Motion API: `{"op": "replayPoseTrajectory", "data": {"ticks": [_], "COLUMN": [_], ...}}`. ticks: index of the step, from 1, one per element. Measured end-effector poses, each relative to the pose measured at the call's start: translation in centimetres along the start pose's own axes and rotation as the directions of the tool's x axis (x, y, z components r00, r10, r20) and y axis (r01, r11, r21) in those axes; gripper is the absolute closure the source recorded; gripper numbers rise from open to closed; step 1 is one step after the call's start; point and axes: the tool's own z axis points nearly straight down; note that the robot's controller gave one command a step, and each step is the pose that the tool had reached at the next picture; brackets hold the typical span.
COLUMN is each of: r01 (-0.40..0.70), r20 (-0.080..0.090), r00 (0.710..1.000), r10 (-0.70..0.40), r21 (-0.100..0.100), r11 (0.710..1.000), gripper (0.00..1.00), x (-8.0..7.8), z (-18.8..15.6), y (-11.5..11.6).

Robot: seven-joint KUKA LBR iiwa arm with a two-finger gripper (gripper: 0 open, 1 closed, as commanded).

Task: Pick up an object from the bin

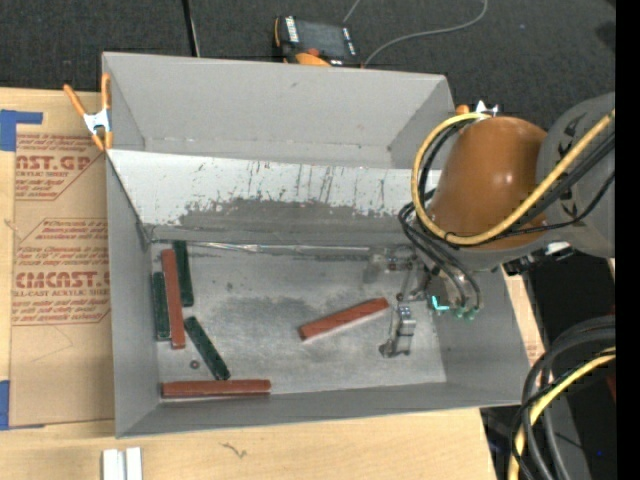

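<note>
My gripper (pixel 398 343) hangs low over the right part of the bin floor, its metal fingers pointing down, with nothing between them. Just left of it lies a flat red-brown bar (pixel 343 321), slanted, its right end close to the fingers but apart from them.
Along the left wall lie a red-brown bar (pixel 174 296) and dark green bars (pixel 159 306), with another green bar (pixel 206 348) slanted below. A further red-brown bar (pixel 216 389) rests along the front wall. The arm's orange cover and cables hang over the bin's right rim.
</note>
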Motion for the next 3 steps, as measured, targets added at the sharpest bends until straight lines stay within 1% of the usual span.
{"op": "replayPoseTrajectory", "data": {"ticks": [1,2,3], "r01": [0.081,0.08,0.508], "r20": [0.005,0.008,0.012], "r00": [0.997,0.997,0.861], "r10": [-0.081,-0.08,-0.508], "r21": [0.0,0.001,0.008], "r11": [0.997,0.997,0.861], "gripper": [0.0,1.0,1.0], "x": [-6.9,-7.0,-5.1], "z": [12.2,11.7,-2.6], "y": [3.2,3.1,0.7]}}
